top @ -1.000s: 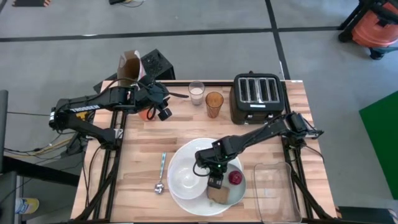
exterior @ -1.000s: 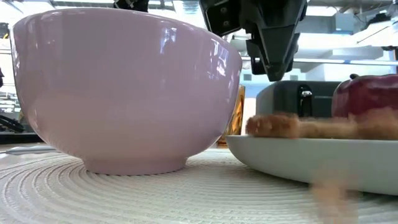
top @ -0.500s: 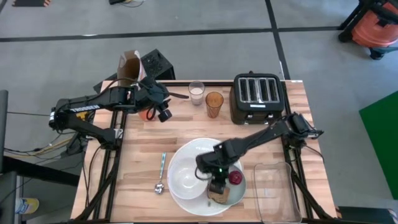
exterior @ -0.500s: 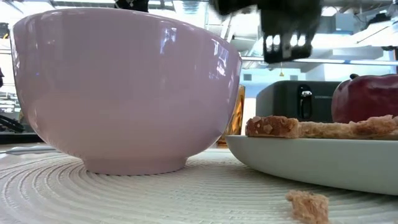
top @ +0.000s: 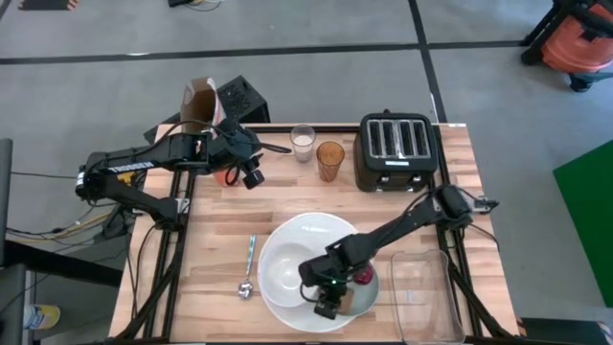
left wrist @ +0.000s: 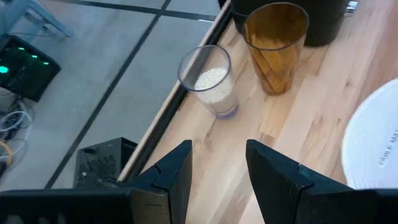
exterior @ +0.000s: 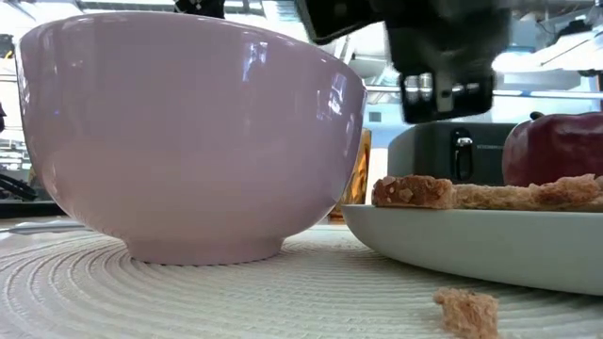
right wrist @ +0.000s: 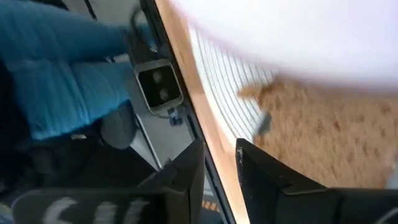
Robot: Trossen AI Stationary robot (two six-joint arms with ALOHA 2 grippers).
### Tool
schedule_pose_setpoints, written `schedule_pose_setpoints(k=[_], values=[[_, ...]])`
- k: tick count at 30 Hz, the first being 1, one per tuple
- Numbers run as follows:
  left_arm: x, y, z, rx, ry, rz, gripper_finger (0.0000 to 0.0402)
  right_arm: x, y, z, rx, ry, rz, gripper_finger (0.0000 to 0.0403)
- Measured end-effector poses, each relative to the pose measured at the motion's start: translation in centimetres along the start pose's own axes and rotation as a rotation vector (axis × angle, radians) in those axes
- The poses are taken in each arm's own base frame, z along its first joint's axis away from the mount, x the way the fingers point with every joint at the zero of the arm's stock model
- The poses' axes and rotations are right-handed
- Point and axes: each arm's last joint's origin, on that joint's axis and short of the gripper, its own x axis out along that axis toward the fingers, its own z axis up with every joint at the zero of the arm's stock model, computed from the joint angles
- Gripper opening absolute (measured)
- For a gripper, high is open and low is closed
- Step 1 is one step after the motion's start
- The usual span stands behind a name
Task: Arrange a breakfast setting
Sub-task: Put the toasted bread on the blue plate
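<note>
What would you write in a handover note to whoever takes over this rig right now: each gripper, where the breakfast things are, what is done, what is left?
Left gripper: open, empty, at the table's far left, by the cereal box.
Right gripper: empty, jaws slightly apart, over the toast.
Done: bowl, toast and red fruit on the large plate; spoon left of it; milk glass and amber glass at the far edge.
Left: a toast crumb on the mat; the cereal box stands on the table.

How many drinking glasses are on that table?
2. The milk glass and the amber glass stand side by side at the table's far edge, the amber one next to the toaster. None seems hidden.
</note>
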Motion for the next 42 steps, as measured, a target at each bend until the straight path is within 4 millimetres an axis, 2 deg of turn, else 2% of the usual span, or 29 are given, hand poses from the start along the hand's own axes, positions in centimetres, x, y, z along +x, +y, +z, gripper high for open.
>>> schedule_pose_setpoints(k=[8,10,33,37,42], values=[[0.0,-0.1,0.0,0.000,0.003,-0.033,0.0139,2.1,-0.8,-0.3,0.041,0.051,-0.043,0.0096],[0.0,-0.1,0.0,0.000,0.003,-0.033,0.0139,1.9,-0.5,-0.3,0.036,0.041,-0.031,0.0095],[0.0,-0.1,0.0,-0.001,0.003,-0.032,0.0139,1.6,-1.7,-0.4,0.082,0.029,-0.163,0.0095],[0.0,-0.1,0.0,-0.001,0.003,-0.032,0.0139,1.5,-1.4,-0.4,0.087,0.040,-0.127,0.0095],[0.0,-0.1,0.0,0.009,0.002,-0.032,0.0139,0.5,0.3,-0.5,0.099,0.018,-0.081,0.0095]])
